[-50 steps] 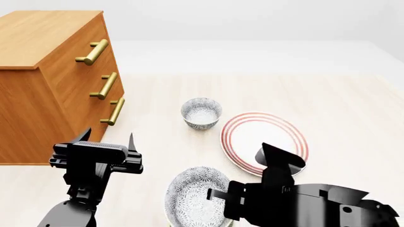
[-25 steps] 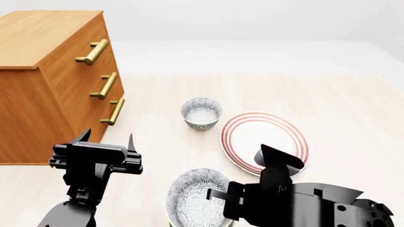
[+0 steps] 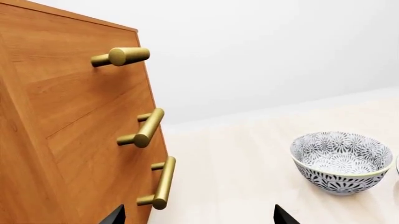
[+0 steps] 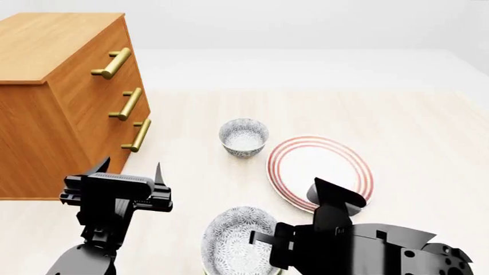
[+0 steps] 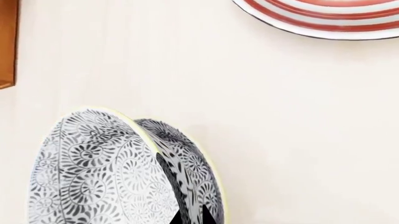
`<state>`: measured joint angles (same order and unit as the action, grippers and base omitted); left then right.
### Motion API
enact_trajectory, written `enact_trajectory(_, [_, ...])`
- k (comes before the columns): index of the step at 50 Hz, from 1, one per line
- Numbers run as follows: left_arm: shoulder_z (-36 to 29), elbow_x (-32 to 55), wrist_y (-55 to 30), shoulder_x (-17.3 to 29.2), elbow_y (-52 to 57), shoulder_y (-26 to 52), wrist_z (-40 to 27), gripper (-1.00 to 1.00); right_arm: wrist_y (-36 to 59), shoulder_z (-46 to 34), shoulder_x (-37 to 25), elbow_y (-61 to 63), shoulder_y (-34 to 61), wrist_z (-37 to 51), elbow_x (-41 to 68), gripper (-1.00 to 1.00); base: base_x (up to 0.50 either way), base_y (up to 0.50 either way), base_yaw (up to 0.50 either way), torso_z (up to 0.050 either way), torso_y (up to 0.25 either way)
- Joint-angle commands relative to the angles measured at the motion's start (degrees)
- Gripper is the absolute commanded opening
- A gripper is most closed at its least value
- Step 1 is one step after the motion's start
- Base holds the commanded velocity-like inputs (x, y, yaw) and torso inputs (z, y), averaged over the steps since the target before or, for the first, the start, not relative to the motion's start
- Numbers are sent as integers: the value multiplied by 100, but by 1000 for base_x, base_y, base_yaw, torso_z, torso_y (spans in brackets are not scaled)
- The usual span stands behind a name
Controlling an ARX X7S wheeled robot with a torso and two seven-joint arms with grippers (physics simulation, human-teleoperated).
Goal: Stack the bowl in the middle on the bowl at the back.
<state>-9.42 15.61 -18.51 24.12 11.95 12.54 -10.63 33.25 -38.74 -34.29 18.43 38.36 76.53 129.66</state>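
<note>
The bowl at the back (image 4: 244, 136), white with a grey speckled pattern, stands upright on the pale floor left of the plate; it also shows in the left wrist view (image 3: 339, 161). The bowl in the middle (image 4: 235, 238) is tipped on edge near the bottom of the head view. My right gripper (image 4: 265, 246) is shut on its rim. In the right wrist view the fingers (image 5: 193, 218) pinch the bowl's wall (image 5: 93, 172). My left gripper (image 4: 130, 167) hangs open and empty beside the dresser, its tips (image 3: 199, 219) wide apart.
A wooden dresser (image 4: 54, 103) with brass handles (image 3: 146, 128) stands at the left, close to my left gripper. A flat red-ringed plate (image 4: 319, 169) lies right of the back bowl, and its edge shows in the right wrist view (image 5: 324, 18).
My right gripper and the bowl in it have shifted slightly lower in the head view. The left arm and the back bowl have not moved.
</note>
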Motion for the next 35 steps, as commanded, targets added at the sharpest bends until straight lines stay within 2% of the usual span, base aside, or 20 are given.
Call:
enact_trajectory(1, [-10, 9, 14, 5, -8, -3, -9, 100, -39, 22, 17, 41, 29, -93, 14, -100, 0, 0, 0, 0, 0])
enact_trajectory(12, [-12, 25, 4, 19, 23, -12, -25, 100, -41, 21, 27, 120, 100, -128, 12, -100, 0, 0, 0, 0, 0])
enact_trajectory(13, [-11, 28, 1, 20, 29, -11, -25, 100, -34, 19, 29, 116, 111, -138, 4, 100, 0, 0, 0, 0, 0])
enact_trajectory(35, [-37, 54, 12, 25, 9, 11, -31, 100, 316, -93, -35, 303, 436, -302, -223, 100, 0, 0, 0, 0, 0])
